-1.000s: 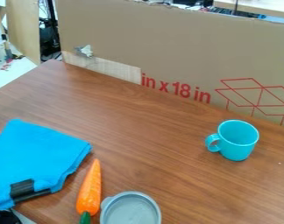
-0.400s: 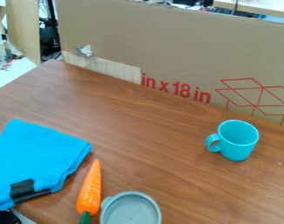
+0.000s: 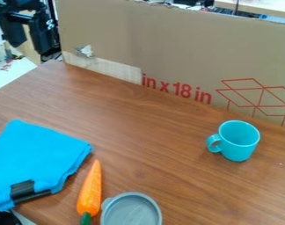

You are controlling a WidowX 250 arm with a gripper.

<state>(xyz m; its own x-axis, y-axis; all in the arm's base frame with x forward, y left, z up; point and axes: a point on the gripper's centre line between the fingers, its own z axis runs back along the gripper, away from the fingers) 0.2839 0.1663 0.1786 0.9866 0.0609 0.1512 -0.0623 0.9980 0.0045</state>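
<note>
See 1 gripper (image 3: 27, 37) beyond the table's (image 3: 133, 118) far left edge; can't tell whether released or clenched. Find 1 blue cloth (image 3: 36, 158) near left, across broad wood from 1 mug (image 3: 239, 143), right.

1 camera looked down at a slant on the surface (image 3: 151, 132).
It faced the cardboard sheet (image 3: 168, 44) behind from fairly near; the view's bottom edge cut the grey dish (image 3: 132, 214), its left edge the blue cloth (image 3: 36, 154).

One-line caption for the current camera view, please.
End effector at upper left; on the wooden table, a folded blue cloth, an orange carrot, a round gray dish and a turquoise mug.
</note>
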